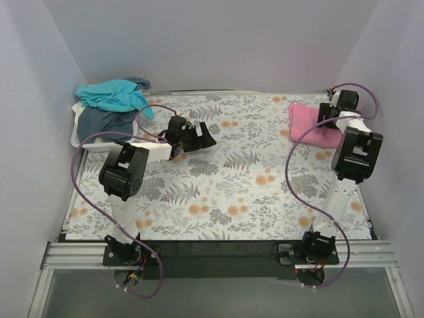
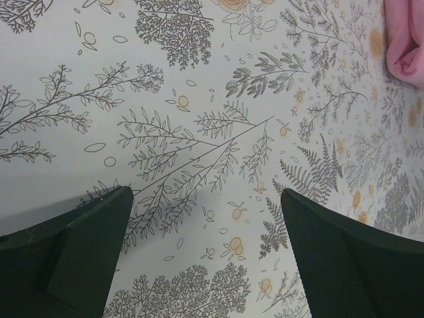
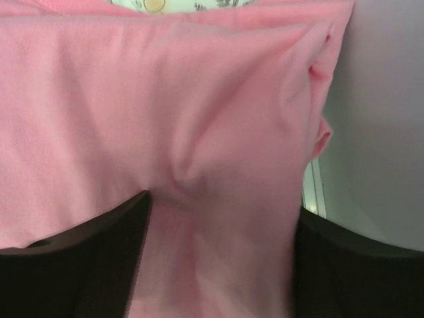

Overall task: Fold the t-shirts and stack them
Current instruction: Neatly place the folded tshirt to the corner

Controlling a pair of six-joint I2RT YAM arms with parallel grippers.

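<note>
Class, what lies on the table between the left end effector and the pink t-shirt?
Only bare floral tablecloth, seen in the top external view, separates the left end effector from the pink t-shirt.

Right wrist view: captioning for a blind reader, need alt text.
A pink t-shirt fills the frame, creased cloth lying between the right gripper's two open dark fingers. A sliver of floral table shows at top, grey wall at right.
</note>
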